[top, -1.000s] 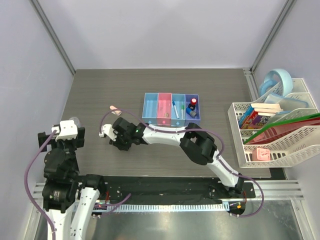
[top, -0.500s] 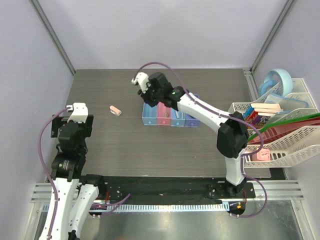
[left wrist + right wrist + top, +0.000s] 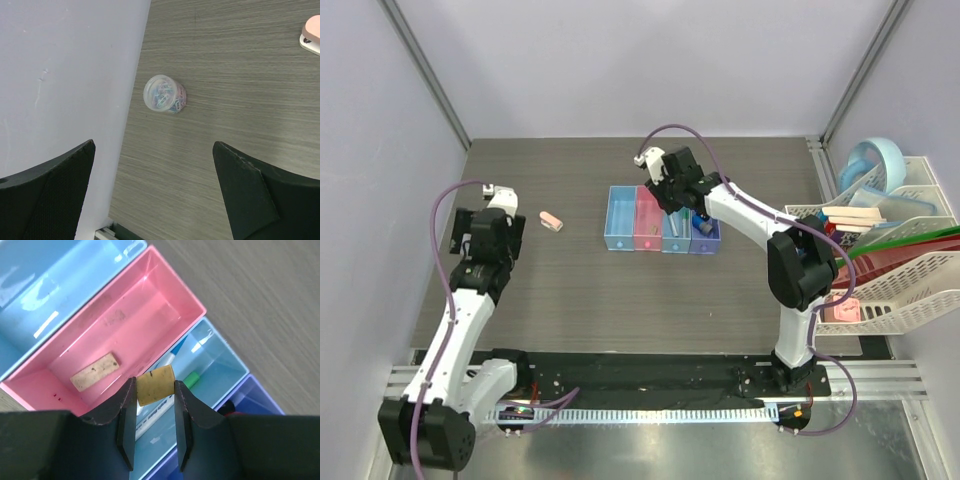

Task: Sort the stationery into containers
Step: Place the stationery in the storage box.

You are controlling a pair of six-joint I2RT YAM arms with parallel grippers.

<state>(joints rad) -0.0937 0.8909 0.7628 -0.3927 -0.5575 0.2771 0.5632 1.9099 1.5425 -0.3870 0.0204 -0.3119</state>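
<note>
My right gripper (image 3: 154, 386) is shut on a small yellow-tan block (image 3: 155, 383) and holds it above the row of four joined bins (image 3: 619, 216), over the edge between the pink bin (image 3: 125, 315) and the light blue bin (image 3: 220, 365). A tan block (image 3: 95, 371) lies in the pink bin. Two white pens, one with a green tip (image 3: 191, 379), lie in the light blue bin. My left gripper (image 3: 155, 200) is open and empty above a clear round tub of paper clips beside the left wall. A pink and white stapler lies right of it.
A white rack (image 3: 880, 290) with books and folders stands at the right edge, with a blue round object (image 3: 876, 160) behind it. The grey wall (image 3: 65, 75) runs close along the clear tub's left side. A red cap (image 3: 231, 413) shows in the darker blue bin.
My right arm has swung from the table's left middle, round behind the bins, to above the pink and light blue bins. My left arm has reached forward along the left wall.
</note>
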